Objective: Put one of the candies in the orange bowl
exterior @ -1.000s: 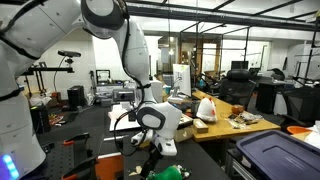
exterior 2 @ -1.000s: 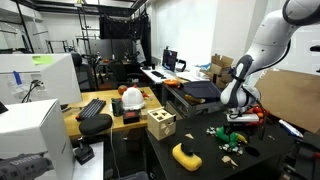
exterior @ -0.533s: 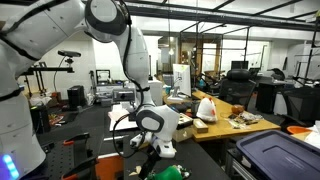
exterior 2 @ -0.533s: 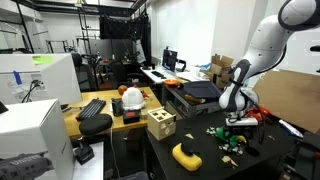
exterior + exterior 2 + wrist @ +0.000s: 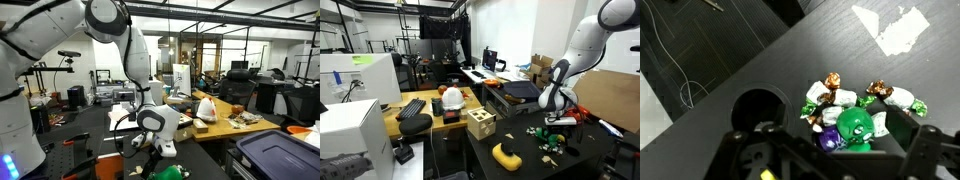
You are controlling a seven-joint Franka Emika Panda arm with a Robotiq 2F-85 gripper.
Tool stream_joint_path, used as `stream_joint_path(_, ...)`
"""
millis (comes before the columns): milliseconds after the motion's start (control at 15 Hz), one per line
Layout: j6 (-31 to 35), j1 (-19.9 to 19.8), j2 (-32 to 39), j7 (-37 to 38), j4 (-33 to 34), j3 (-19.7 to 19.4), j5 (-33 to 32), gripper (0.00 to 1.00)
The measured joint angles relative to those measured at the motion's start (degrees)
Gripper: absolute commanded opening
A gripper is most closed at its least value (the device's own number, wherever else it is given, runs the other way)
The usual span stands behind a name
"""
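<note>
A heap of candies [image 5: 855, 100] in green, white and brown wrappers lies on the black table. A round green toy [image 5: 854, 126] and a purple one [image 5: 827, 139] lie nearest me. My gripper [image 5: 838, 136] hangs open just over them, with a finger on either side and nothing gripped. In both exterior views the gripper [image 5: 556, 120] [image 5: 158, 147] is low over the table by the candies [image 5: 548, 138]. An orange shape that may be the orange bowl [image 5: 579, 115] sits right behind the gripper. It is out of the wrist view.
A dark round opening [image 5: 760, 108] lies left of the candies. White tape patches [image 5: 895, 25] mark the table beyond them. A yellow object [image 5: 506, 155] and a wooden block [image 5: 480, 124] stand on the black table. A cluttered wooden bench [image 5: 425, 112] stands beyond.
The arm sank a little toward the candies over the last second. The jaws stayed open.
</note>
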Motion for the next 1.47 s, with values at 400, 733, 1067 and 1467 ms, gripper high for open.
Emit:
stream_joint_path(400,0.8,0.4,1.0,0.0,1.7,0.0,0.0,1.0)
stream_joint_path(733,1.0,1.0,3.5,0.1,3.1,0.0,0.0,0.72)
stream_joint_path(1067,3.3,1.9,4.4,0.2,3.5,-0.4,0.0,0.46)
stream_joint_path(1467,4.1,3.0,4.6,1.6,3.5,-1.0,0.0,0.02)
